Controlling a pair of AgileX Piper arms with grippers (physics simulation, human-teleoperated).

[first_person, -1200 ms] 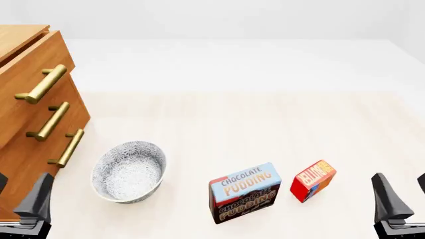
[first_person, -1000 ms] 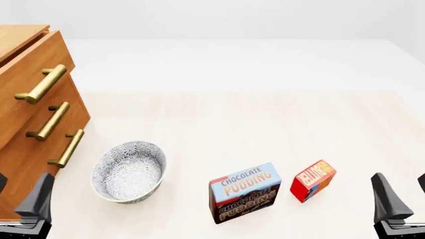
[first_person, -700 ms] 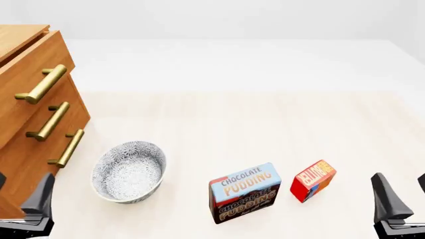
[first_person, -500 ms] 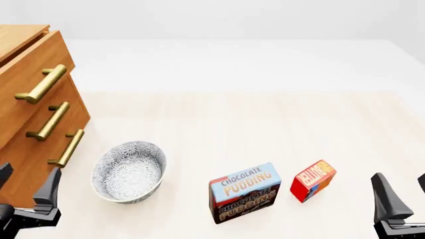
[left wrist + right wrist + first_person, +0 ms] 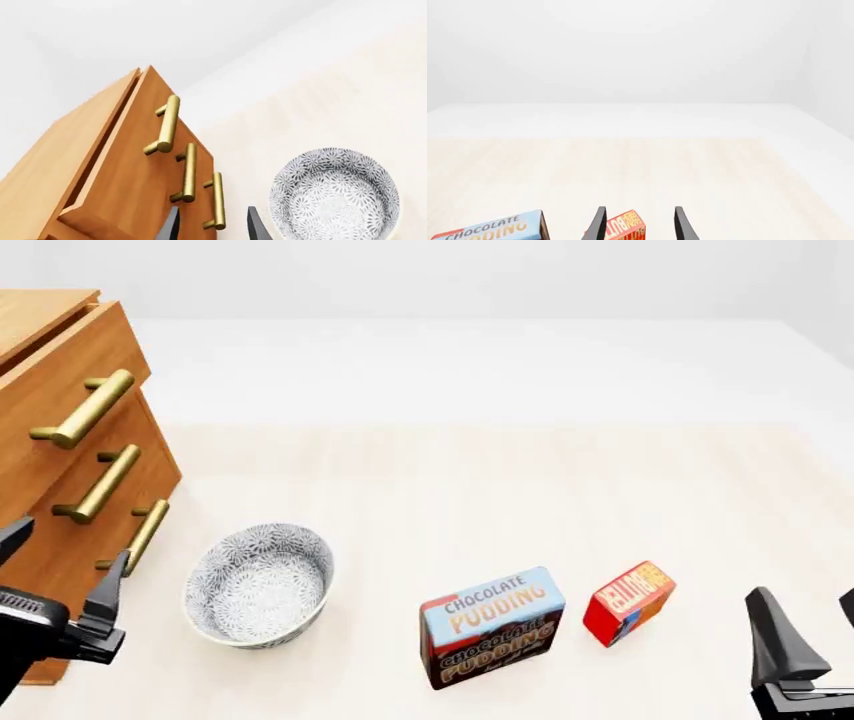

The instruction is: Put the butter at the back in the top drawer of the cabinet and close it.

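Front view gives us the cabinet [image 5: 60,430] as our landmark, standing on the pale table [image 5: 467,490] with its three brass-handled drawers facing the open surface. We see the top drawer [image 5: 74,370] pulled out a little way from the cabinet body, a dark gap showing along its upper edge in the left wrist view too [image 5: 113,150]. Our left gripper [image 5: 60,575] hangs just in front of the cabinet's lowest drawer, its fingers [image 5: 110,590] spread apart and holding nothing. Beside the cabinet sits a patterned bowl [image 5: 259,584], upright. Farther from the cabinet than the bowl stands the pudding box [image 5: 493,626], and just beyond that, still farther from the cabinet, the butter [image 5: 630,602] rests on the table, tilted on its edge and touching neither gripper. Our right gripper [image 5: 807,640] is the thing farthest from the cabinet, past the butter, with its fingers [image 5: 771,635] parted and empty; the right wrist view shows the butter [image 5: 625,227] lying ahead between those two fingers [image 5: 599,222], apart from them.
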